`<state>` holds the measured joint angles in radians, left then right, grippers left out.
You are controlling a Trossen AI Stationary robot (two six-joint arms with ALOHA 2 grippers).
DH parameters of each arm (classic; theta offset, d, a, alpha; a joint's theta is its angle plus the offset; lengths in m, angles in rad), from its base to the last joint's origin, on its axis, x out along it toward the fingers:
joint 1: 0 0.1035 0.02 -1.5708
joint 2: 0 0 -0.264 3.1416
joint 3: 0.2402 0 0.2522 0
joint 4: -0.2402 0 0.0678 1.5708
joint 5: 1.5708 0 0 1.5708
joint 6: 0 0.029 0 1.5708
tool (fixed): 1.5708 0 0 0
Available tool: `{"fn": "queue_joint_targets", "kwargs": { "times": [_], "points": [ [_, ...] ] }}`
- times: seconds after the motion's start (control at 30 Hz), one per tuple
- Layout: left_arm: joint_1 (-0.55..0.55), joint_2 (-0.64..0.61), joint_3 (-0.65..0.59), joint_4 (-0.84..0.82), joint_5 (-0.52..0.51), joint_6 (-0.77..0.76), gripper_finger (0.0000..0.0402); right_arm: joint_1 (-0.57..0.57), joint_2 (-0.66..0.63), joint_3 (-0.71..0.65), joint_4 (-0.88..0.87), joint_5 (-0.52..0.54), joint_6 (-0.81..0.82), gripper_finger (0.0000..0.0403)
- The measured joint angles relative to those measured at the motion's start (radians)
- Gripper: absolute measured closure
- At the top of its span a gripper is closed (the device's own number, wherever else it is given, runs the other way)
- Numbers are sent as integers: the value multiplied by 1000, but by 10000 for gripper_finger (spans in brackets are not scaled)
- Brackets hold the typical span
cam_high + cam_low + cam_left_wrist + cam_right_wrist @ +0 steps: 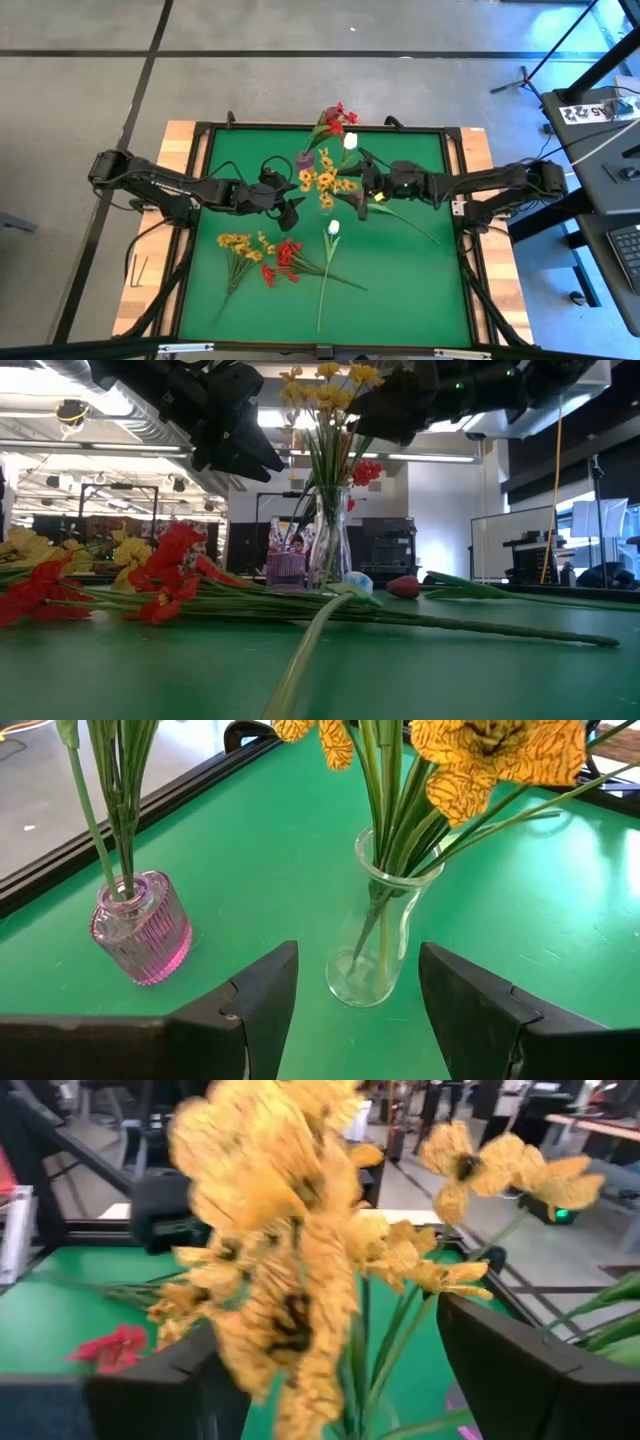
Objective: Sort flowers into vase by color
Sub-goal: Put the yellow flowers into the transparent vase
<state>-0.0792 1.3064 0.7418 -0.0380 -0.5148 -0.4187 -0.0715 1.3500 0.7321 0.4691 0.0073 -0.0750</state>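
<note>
A clear glass vase [375, 940] stands mid-table with a yellow blossom spray [325, 182] upright in it. Beside it a pink glass vase [145, 930] holds green stems with red blossoms [335, 118] and a white tulip [350, 140]. My left gripper [358, 1010] is open just left of the clear vase, its fingers either side of the vase and apart from it. My right gripper [350, 1390] is open at the height of the yellow blossoms [270, 1230], which fill the gap between its fingers. On the table lie a yellow spray [238, 247], a red spray [284, 260], a white tulip [333, 228] and a dark pink bud [403, 586].
The lying flowers' stems fan toward the near edge, and the tulip's stem [300, 650] runs toward the low camera. A raised black frame [200, 200] borders the green mat. The mat's right near quarter [420, 290] holds nothing but flower stems.
</note>
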Motion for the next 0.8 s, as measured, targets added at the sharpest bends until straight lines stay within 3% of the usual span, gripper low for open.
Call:
{"fn": "queue_joint_targets", "kwargs": {
  "times": [0.33,0.6,0.8],
  "points": [
    [0,0,0,0,44,-47,198,22,-69,61,-253,-75,-7,102],
    [-2,-4,0,-46,69,-43,198,85,-116,150,-523,59,-41,102],
    [-2,-64,100,-368,85,-128,198,172,-154,237,-741,195,-27,102]
  ]
}}
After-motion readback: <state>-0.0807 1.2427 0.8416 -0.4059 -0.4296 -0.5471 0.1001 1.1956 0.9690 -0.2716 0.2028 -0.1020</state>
